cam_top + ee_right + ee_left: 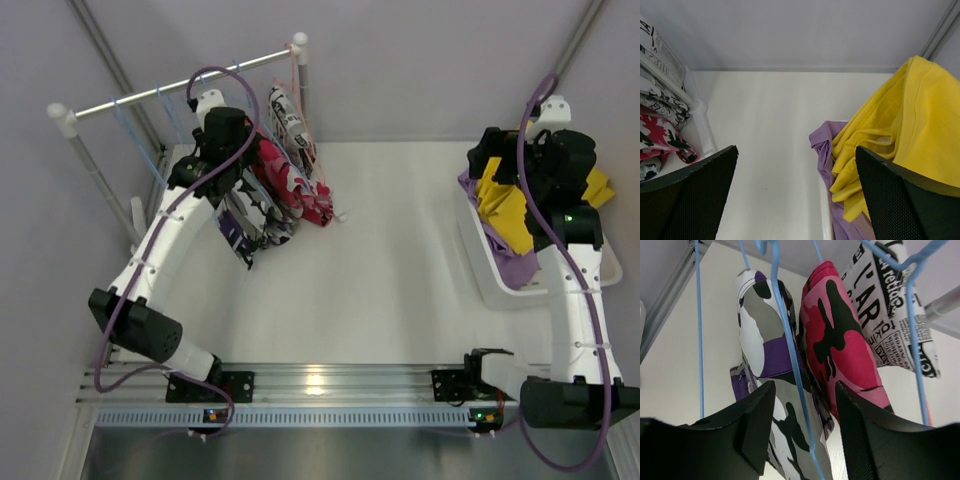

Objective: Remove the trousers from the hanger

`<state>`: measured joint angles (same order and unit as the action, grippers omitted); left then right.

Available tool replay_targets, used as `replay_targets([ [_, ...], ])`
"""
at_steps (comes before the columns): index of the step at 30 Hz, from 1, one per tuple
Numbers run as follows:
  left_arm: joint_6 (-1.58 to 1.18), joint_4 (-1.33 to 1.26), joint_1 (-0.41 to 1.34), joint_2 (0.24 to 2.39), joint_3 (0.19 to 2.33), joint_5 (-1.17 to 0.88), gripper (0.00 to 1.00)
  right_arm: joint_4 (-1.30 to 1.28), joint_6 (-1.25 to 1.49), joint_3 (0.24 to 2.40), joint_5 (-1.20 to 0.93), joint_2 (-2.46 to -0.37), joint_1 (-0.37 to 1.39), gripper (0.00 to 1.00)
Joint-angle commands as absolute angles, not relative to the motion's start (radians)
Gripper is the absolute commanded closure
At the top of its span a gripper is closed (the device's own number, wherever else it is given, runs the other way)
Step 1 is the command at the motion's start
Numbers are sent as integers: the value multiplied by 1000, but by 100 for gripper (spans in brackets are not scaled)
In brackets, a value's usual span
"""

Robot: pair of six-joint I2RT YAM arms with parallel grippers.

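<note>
Directly between left fingers hang camouflage trousers.

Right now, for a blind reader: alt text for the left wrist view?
Jaws of the left gripper, apart, frame a blue wire hanger. Behind hang a purple-grey camouflage pair, a pink-red camouflage pair and a newsprint pair of small trousers.

text: "L'AR", large black capitals | on: black-and-white print trousers, white newsprint-style cloth, left wrist view | same cloth: smaller words in slanted and sideways lines, one seeming to begin "ret", not surely legible | right wrist and top views: this print shows, lettering too small to read
</note>
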<state>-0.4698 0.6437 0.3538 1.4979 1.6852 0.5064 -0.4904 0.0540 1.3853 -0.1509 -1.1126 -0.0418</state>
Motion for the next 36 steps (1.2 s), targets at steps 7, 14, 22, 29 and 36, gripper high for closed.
replay_targets([
  [7, -519, 483, 351, 1611, 1735, 636, 49, -430, 54, 1348, -143, -1080, -28, 0],
  [14, -525, 485, 350, 1680, 1769, 699, 53, -422, 48, 1330, -140, -1075, -26, 0],
  [22, -515, 495, 350, 1680, 1767, 749, 65, -408, 35, 1312, -132, -1060, -28, 1],
  [29, -511, 540, 350, 1657, 1785, 720, 98, -405, 35, 1310, -130, -1049, -26, 0],
  [36, -469, 555, 385, 1560, 1821, 696, 100, -402, 49, 1312, -138, -1043, -28, 0],
])
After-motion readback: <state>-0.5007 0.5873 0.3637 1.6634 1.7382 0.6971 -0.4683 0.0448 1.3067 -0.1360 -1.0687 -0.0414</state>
